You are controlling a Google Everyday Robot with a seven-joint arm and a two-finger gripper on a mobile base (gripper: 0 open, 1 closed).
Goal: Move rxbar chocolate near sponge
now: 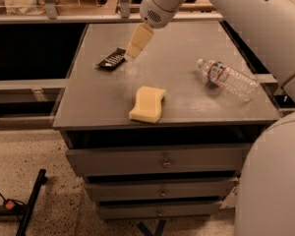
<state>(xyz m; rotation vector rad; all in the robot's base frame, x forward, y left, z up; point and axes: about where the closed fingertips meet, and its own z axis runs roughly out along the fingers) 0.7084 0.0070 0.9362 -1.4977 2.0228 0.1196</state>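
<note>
**A:** Rxbar (111, 59), where does it lie?

**B:** Flat on the table (187, 48), far left part, at about 11 o'clock from the sponge (147, 103) and apart from it. Bare table lies between them.

**A:** And the gripper?

**B:** The gripper (132, 53) hangs tilted just beside the bar, at its 2 o'clock side, with the tip well above the table near the bar's far corner. It carries nothing, since the bar rests on the table. Whether it is released or clenched I cannot tell.

**A:** So the step in hand is the grasp?

**B:** I judge so. The bar is thin and lies at a slant, so the gripper should shift toward 8 o'clock until it is centred over the bar. It should then turn to span the narrow width and come down close to the table before closing. A high or off-centre grip would likely nudge the wrapper away.

**A:** Anything in the way?

**B:** No. The bottle (228, 79) lies well off, at 2 o'clock from the sponge. The bar could be set down on the sponge's 10 o'clock side, which is the short way.
</note>
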